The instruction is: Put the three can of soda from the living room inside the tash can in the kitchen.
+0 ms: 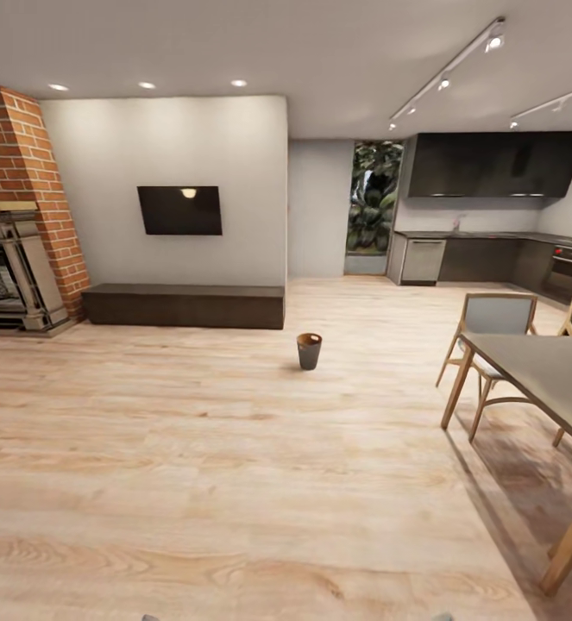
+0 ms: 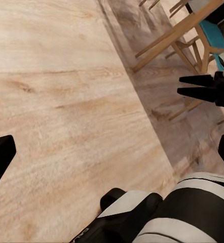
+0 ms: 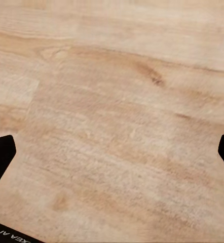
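Note:
The trash can [image 1: 309,350], a small tapered bin with a grey outside and a brown rim, stands alone on the wood plank floor ahead of me, toward the kitchen side. The three soda cans are out of view. My left gripper [image 2: 114,152] hangs open over bare floor, its black fingertips [image 2: 0,157] at the picture's edges and nothing between them. My right gripper [image 3: 112,152] is open too, above plain planks, with nothing held. In the left wrist view a pair of black fingers [image 2: 198,92] of the other arm shows beside table legs.
A wooden dining table [image 1: 544,366] with chairs [image 1: 493,315] fills the right side. A low dark bench [image 1: 182,306] under a wall TV and a brick fireplace [image 1: 18,216] stand at the back left. Kitchen counters [image 1: 493,254] lie at the back right.

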Tool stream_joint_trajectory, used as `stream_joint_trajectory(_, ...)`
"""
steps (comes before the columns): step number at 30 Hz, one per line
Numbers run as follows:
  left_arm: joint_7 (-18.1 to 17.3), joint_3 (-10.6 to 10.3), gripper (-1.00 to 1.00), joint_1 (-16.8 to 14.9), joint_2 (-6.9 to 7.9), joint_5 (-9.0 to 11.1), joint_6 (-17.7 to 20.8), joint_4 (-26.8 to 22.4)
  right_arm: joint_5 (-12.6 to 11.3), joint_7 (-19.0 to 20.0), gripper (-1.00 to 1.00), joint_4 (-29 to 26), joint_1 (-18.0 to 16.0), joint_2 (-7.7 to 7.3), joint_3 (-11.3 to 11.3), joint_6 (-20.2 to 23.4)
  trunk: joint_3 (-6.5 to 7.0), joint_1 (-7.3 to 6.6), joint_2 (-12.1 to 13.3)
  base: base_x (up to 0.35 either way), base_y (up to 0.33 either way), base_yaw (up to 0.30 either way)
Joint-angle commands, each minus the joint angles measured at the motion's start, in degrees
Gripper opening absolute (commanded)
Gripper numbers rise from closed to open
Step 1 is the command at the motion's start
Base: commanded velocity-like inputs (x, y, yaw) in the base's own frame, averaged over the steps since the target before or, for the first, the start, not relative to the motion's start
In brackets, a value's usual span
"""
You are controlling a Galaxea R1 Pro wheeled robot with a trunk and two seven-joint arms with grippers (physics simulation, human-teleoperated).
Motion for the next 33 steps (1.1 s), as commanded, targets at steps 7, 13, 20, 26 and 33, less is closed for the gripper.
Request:
stream_joint_trajectory(7, 0.0, -0.02, 1.0, 0.0, 0.0, 0.0, -0.01, -0.02, 0.0, 0.0, 1.0, 0.0, 0.0, 0.0, 0.0, -0.02, 0.0, 0.0, 0.0, 0.346, 0.0, 0.0)
stream_joint_trajectory(13, 0.0, -0.03, 1.0, 0.0, 0.0, 0.0, 0.02, -0.02, 0.0, 0.0, 1.0, 0.0, 0.0, 0.0, 0.0, -0.06, 0.0, 0.0, 0.0, 0.346, 0.0, 0.0)
stream_joint_trajectory(20, 0.0, -0.03, 1.0, 0.0, 0.0, 0.0, 0.03, -0.01, 0.0, 0.0, 1.0, 0.0, 0.0, 0.0, 0.0, -0.08, 0.0, 0.0, 0.0, 0.346, 0.0, 0.0)
stream_joint_trajectory(26, 0.0, -0.03, 1.0, 0.0, 0.0, 0.0, 0.05, -0.02, 0.0, 0.0, 1.0, 0.0, 0.0, 0.0, 0.0, -0.09, 0.0, 0.0, 0.0, 0.346, 0.036, 0.0)
stream_joint_trajectory(33, 0.0, -0.02, 1.0, 0.0, 0.0, 0.0, 0.06, -0.04, 0.0, 0.0, 1.0, 0.0, 0.0, 0.0, 0.0, -0.09, 0.0, 0.0, 0.0, 0.346, 0.09, 0.0)
